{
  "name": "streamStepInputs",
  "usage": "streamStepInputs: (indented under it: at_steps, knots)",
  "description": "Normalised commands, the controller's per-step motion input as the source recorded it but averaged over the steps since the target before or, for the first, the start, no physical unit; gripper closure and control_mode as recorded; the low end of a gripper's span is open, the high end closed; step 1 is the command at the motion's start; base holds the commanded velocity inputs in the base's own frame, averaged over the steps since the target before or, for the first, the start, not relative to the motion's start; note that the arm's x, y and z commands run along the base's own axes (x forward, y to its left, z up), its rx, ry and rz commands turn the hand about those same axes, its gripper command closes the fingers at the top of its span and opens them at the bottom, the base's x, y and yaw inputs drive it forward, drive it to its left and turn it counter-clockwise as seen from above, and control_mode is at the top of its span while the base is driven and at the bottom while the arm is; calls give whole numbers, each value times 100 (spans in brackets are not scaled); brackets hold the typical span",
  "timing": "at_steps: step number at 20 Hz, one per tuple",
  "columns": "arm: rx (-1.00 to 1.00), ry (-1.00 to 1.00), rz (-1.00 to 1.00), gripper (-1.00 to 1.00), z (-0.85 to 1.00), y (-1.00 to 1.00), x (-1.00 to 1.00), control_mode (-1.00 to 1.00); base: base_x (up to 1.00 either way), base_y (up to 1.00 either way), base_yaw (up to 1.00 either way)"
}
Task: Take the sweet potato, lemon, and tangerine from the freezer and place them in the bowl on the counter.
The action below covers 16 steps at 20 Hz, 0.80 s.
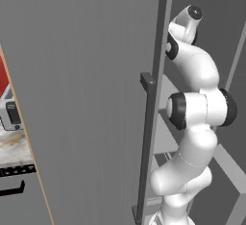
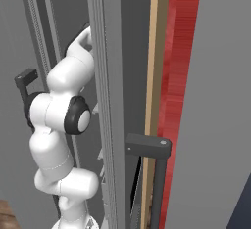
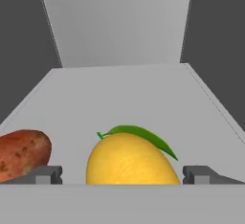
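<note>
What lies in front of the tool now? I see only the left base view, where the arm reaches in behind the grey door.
Observer: The lemon lies on the grey shelf, straight ahead of the tool in the hand view.
Operator: Is another fruit near it?
Observer: Yes. The sweet potato lies on the same shelf, left of the lemon in the hand view and apart from it.
Operator: Does the tool hold anything?
Observer: No. Its tips stand open, one on each side of the lemon, and are not closed on it.
</note>
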Motion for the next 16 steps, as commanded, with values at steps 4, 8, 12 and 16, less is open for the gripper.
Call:
streamStepInputs:
  at_steps: [4,8,12,16]
  knots:
    - [0,3,0,-100,-6,0,0,-100,0,0,0]
    - [0,1,0,-100,-14,0,0,-100,0,0,0]
    - [0,0,0,100,-24,-1,0,-100,0,0,0]
    - [0,0,0,100,-22,0,6,-100,0,0,0]
